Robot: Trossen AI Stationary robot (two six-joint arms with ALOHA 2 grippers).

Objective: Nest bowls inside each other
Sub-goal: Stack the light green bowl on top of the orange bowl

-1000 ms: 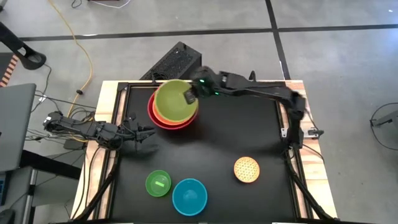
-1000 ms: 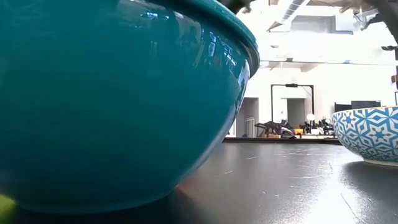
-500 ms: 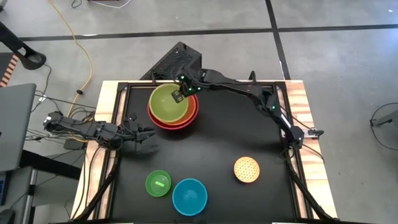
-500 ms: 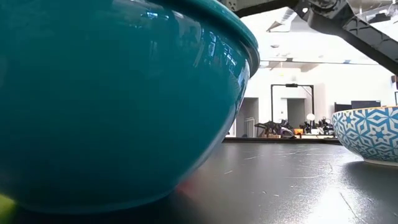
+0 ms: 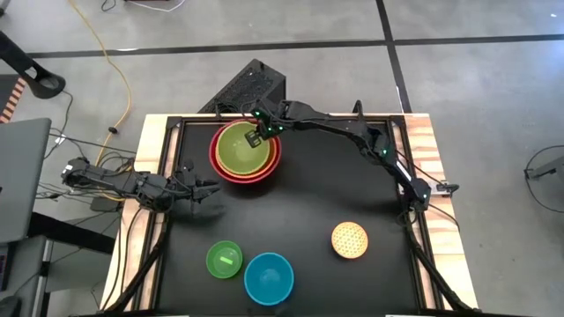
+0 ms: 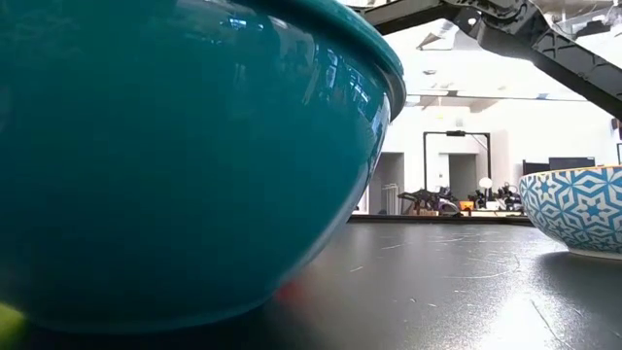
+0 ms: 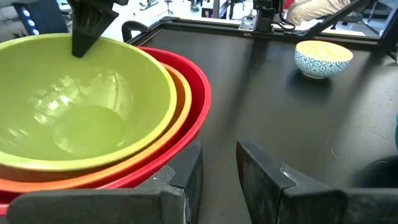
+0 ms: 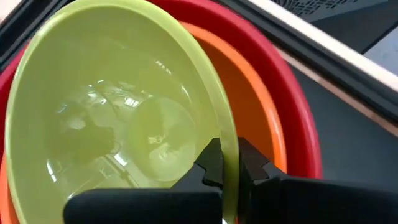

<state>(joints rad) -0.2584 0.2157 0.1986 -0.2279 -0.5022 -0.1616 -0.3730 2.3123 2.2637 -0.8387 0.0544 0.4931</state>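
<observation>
The olive-green bowl [image 5: 241, 148] lies inside the orange bowl [image 7: 179, 93], which sits in the large red bowl [image 5: 269, 167] at the table's far left. My right gripper [image 5: 257, 135] is shut on the olive-green bowl's far-right rim. The blue bowl [image 5: 269, 278], the smallest bright green bowl [image 5: 224, 260] and the small dotted yellow bowl [image 5: 350, 239] stand apart along the near side. My left gripper [image 5: 210, 189] waits open at the left edge, holding nothing. My right gripper pinches the olive-green bowl's rim [image 8: 227, 134], one finger [image 8: 210, 160] inside the bowl and the other outside the wall. The fingers slant down from the table's far right. The bowl sits only partly within the orange bowl, its mouth up; whether it rests fully I cannot tell.
The black table's raised frame [image 5: 291, 119] runs close behind the stacked bowls. A black box [image 5: 251, 86] lies on the floor beyond it. Bare tabletop [image 5: 326, 185] stretches between the stack and the three single bowls.
My right gripper has come down and a little toward the table's left, staying shut on the olive-green bowl. The bowl was held above the stack and has sunk into the orange bowl.
</observation>
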